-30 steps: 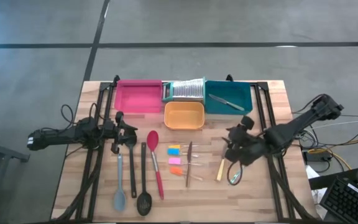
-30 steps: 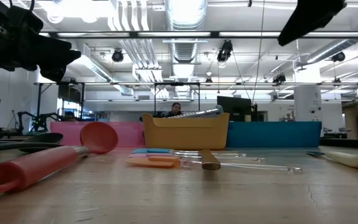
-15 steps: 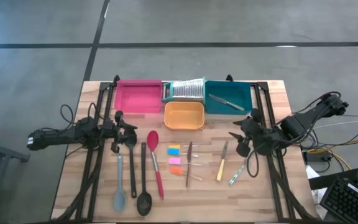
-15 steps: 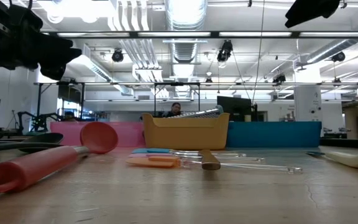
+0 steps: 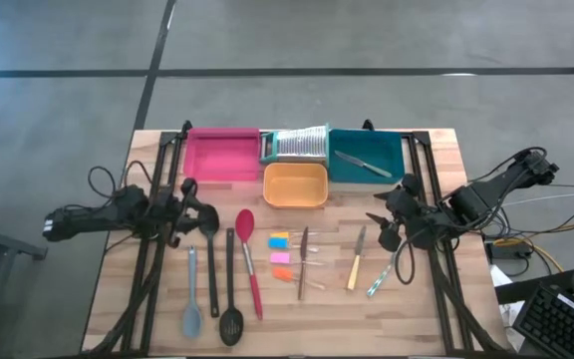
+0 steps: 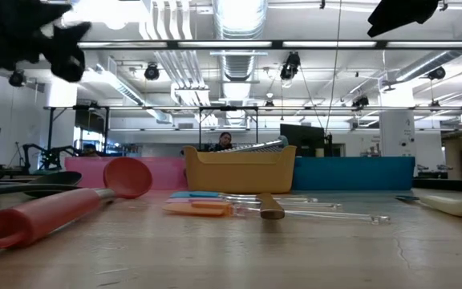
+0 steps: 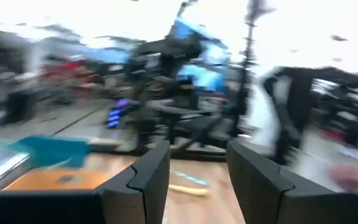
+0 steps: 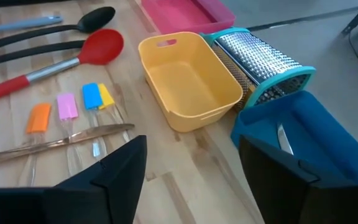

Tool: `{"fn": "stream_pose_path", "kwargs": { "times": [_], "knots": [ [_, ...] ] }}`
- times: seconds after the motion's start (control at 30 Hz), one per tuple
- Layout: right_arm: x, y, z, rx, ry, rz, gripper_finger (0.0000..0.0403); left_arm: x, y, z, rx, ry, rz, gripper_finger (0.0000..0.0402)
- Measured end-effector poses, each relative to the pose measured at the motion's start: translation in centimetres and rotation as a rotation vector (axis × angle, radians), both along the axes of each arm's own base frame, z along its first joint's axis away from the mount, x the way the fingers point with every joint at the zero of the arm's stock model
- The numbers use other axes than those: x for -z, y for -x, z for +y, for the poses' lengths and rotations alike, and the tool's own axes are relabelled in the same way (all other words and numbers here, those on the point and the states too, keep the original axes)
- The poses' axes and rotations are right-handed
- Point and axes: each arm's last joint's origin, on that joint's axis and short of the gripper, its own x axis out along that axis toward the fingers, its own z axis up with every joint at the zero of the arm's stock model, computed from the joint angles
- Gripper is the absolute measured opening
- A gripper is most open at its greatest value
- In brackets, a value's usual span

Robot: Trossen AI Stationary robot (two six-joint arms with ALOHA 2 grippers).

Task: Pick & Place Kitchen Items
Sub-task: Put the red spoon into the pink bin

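Utensils: red spoon (image 5: 249, 259), grey-blue spoon (image 5: 191, 299) and black slotted spoon (image 5: 230, 299) lie loose on the table (image 5: 436, 319), below and left of the orange tray (image 5: 295, 184).
Small pieces: yellow, blue, orange and pink picks (image 8: 73, 109) sit just below the orange tray, beside a wood-handled knife (image 5: 303, 261).
Knives: yellow-handled knife (image 5: 355, 261) and green-handled knife (image 5: 382, 279) rest right of the picks; one knife (image 5: 363, 163) already lies in the teal tray (image 5: 392, 150).
Trays: pink tray (image 5: 222, 155) and orange tray look empty; silver grater (image 5: 300, 146) stands between pink and teal.
Right gripper (image 5: 387, 229): right of the orange tray, above the table, fingers apart, holding nothing.
Left gripper (image 5: 189, 204): left of the orange tray, raised, fingers apart, nothing between them.
Progress: early, judging by one item placed and nearly everything still to sort.
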Motion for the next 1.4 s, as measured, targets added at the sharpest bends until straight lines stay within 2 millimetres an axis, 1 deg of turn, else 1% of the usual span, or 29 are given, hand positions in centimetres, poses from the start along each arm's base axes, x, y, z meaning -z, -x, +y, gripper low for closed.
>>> {"fn": "stream_pose_path", "kwargs": {
  "times": [0.07,0.13,0.2,0.27,0.37,0.47,0.6,0.7,0.8,0.93,1.07,1.17,1.3,1.4],
  "knots": [
    [0.0,0.0,0.0,0.001,-0.001,-0.001,0.0258,-0.6,-0.2,-0.1,0.013,-0.024,0.023,0.0163],
    [0.0,0.0,0.0,0.001,-0.001,-0.001,0.0264,-0.8,-0.8,-0.2,0.019,-0.048,0.079,0.0163],
    [0.0,0.0,0.0,0.001,-0.001,-0.001,0.0270,-1.4,-1.5,-0.3,0.034,-0.067,0.118,0.0163],
    [0.0,0.0,0.0,0.001,-0.001,-0.002,0.0276,-2.0,-2.5,-0.6,0.059,-0.091,0.166,0.0163],
    [0.0,0.0,0.0,0.001,-0.001,0.000,0.0285,-2.2,-4.3,-1.4,0.108,-0.149,0.308,0.0163],
    [0.0,0.0,0.0,0.001,-0.001,0.000,0.0294,-3.0,-6.2,-2.3,0.129,-0.214,0.417,0.0163],
    [0.0,0.0,0.0,0.001,-0.001,-0.001,0.0308,-3.7,-8.8,-4.4,0.172,-0.293,0.569,0.0163],
    [0.0,0.0,0.0,0.001,-0.001,-0.001,0.0318,-5.5,-10.6,-6.5,0.200,-0.373,0.614,0.0163],
    [0.0,0.0,0.0,0.001,-0.001,-0.001,0.0328,-5.9,-11.7,-8.7,0.181,-0.480,0.741,0.0163],
    [0.0,0.0,0.0,0.001,-0.001,-0.001,0.0342,-7.2,-13.0,-11.0,0.143,-0.577,0.809,0.0163],
    [0.0,0.0,0.0,0.001,-0.001,-0.001,0.0354,-6.8,-14.0,-12.4,0.164,-0.641,0.922,0.0163],
    [0.0,0.0,0.0,0.001,-0.001,-0.001,0.0359,-6.9,-15.0,-13.2,0.177,-0.644,0.949,0.0163],
    [0.0,0.0,0.0,0.001,-0.001,-0.001,0.0360,-5.4,-16.4,-14.1,0.238,-0.657,1.011,0.0163],
    [0.0,0.0,0.0,0.000,-0.001,-0.001,0.0354,-4.8,-17.1,-14.5,0.250,-0.672,1.049,0.0163]
  ]
}}
